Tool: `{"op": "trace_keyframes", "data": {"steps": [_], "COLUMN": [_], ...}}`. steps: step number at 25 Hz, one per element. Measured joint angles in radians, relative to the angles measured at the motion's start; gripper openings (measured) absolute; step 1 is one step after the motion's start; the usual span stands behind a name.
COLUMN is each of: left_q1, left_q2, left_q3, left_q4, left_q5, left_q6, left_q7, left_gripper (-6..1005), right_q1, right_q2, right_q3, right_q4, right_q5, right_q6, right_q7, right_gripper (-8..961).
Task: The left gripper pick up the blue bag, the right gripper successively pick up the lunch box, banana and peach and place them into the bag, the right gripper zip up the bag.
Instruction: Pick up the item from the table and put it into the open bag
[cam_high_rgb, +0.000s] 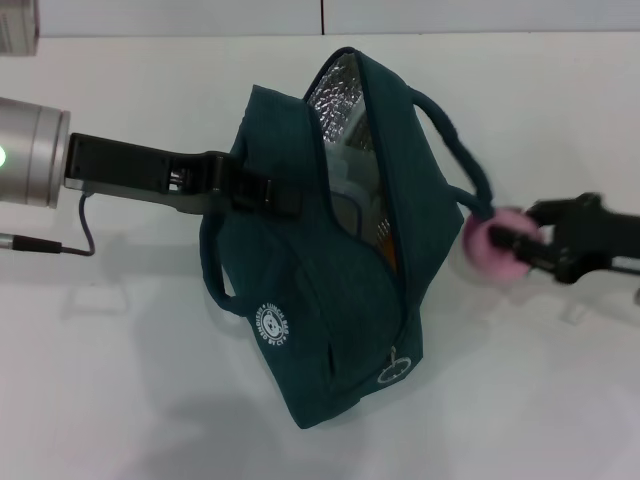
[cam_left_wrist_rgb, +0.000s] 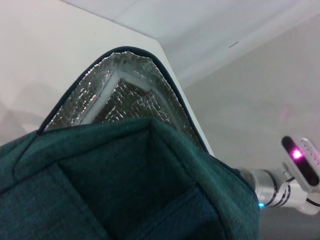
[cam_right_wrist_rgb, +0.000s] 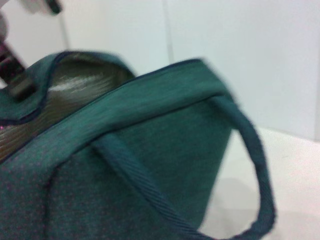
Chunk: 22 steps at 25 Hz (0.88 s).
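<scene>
The left gripper (cam_high_rgb: 255, 190) comes in from nine o'clock, its fingers clamped on the near wall of the blue bag (cam_high_rgb: 320, 300) just below the rim, holding the mouth open so the silver foil lining (cam_high_rgb: 340, 95) shows toward twelve o'clock. The bag sits mid-bench (cam_high_rgb: 120, 400), tilted. At three o'clock the right gripper (cam_high_rgb: 525, 245) has its fingers closed around the peach (cam_high_rgb: 492, 245), which hangs just outside the bag, touching or nearly touching the loop handle (cam_high_rgb: 470, 170). Something pale lies inside the opening, probably the lunch box (cam_high_rgb: 350, 165); the banana I cannot make out for certain. So the peach step looks in hand. The next move calls for lifting the peach over the rim, clear of the handle, before letting go inside.
</scene>
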Motion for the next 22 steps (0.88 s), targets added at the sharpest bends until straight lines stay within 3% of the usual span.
{"op": "trace_keyframes", "data": {"steps": [5, 11, 17, 22], "left_q1": [0.002, 0.003, -0.002, -0.007], "left_q2": [0.0, 0.0, -0.001, -0.002], "left_q3": [0.0, 0.002, 0.003, 0.003], "left_q4": [0.0, 0.0, 0.0, 0.0], "left_q5": [-0.005, -0.009, -0.009, -0.013], "left_q6": [0.003, 0.003, 0.003, 0.004], "left_q7": [0.0, 0.0, -0.002, -0.004], "left_gripper": [46, 46, 47, 47], "right_q1": [-0.055, -0.057, 0.008, 0.08], "right_q2": [-0.004, -0.005, 0.0, 0.007], "right_q3": [0.104, 0.248, 0.208, 0.057], "right_q4": [-0.067, -0.074, -0.07, -0.067], "right_q5": [0.0, 0.066, 0.21, 0.304], "right_q6": [-0.036, -0.205, -0.386, -0.383], "right_q7": [0.016, 0.019, 0.035, 0.046], "right_gripper": [243, 194, 156, 139]}}
